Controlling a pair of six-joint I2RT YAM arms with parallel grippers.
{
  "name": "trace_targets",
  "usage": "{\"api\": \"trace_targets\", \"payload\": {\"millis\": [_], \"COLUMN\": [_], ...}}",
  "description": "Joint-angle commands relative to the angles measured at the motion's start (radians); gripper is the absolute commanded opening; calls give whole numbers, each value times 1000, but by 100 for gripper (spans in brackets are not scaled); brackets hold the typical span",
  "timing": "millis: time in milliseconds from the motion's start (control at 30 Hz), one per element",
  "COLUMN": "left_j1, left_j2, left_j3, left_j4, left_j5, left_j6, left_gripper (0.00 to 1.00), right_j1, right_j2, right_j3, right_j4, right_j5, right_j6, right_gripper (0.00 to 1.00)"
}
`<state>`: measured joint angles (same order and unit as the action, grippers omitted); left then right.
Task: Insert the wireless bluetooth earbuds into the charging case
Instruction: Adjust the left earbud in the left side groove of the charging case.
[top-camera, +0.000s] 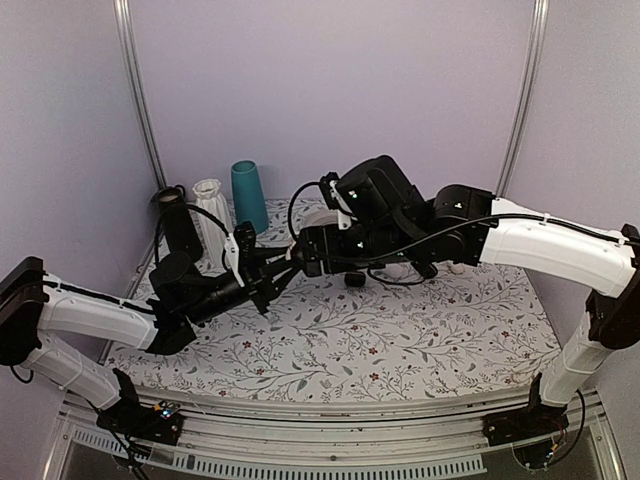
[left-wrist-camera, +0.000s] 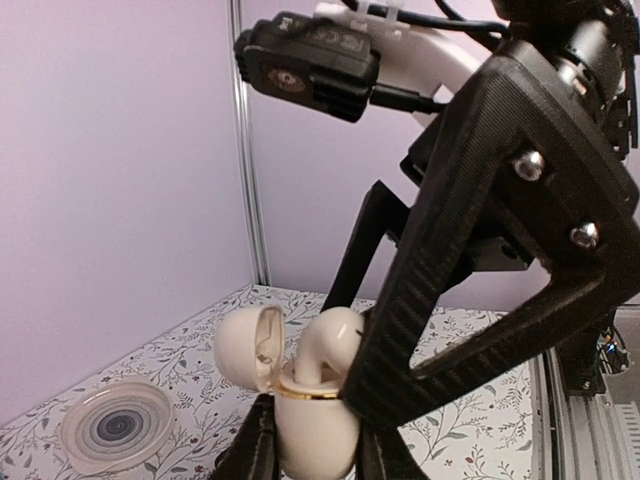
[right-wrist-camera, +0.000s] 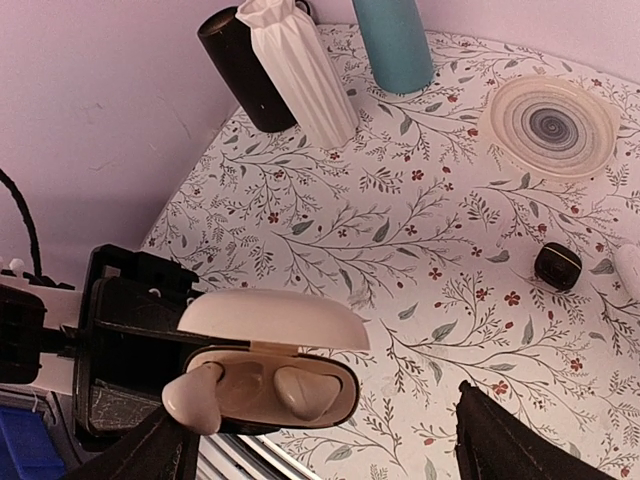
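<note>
1. Lilac walls (top-camera: 330, 80) all round; floral cloth (right-wrist-camera: 400, 230) underneath, with vases (right-wrist-camera: 300, 70) at the far corner, a ringed dish (right-wrist-camera: 548, 125) and a small dark pod (right-wrist-camera: 557, 265) lying apart.
2. Held in the air above the cloth: case (right-wrist-camera: 262, 392), lid (right-wrist-camera: 270, 318) swung open, clamped by its lower half between the fingers of the left gripper (left-wrist-camera: 315, 455).
3. Seated in one well: earbud (right-wrist-camera: 300, 390). Only part way in at the other well, sticking out over the rim: second earbud (right-wrist-camera: 193, 398).
4. Spread wide and holding nothing: right gripper (right-wrist-camera: 335, 450), one finger just beside the second earbud. Hard to tell from the left wrist view whether touching it or not.
5. Likely to handle as light, stiff, glossy plastic: slick under hard pads, apt to twist or squirt out if squeezed off-centre. Best gripped across the flat sides of the lower half, clear of hinge and lid, as now.
6. Much the same for the second earbud: tiny, smooth, rounded, easily flicked out. Better nudged down on its exposed end with one fingertip than pinched. Gentle pressure only, so as not to lever the case out of the left grip or strain the hinge.
</note>
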<state>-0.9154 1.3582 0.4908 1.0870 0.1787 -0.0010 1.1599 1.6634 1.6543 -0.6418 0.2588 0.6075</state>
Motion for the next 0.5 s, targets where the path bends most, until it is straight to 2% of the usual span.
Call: {"api": "trace_targets", "payload": {"millis": [0,467], "left_j1": [8,17], "left_j2": [-28,-25], "left_j3": [-10,-10], "left_j4": [95,116], "left_j5": [53,110], "left_j6": [-18,-47], "left_gripper": [0,0], "right_j1": [-24,-34], "right_j2": [-38,-65], "right_j3": [-27,-54], "right_j4": [-4,11], "right_j5": [36,20], "right_j6": [11,8], "right_gripper": [89,89]}}
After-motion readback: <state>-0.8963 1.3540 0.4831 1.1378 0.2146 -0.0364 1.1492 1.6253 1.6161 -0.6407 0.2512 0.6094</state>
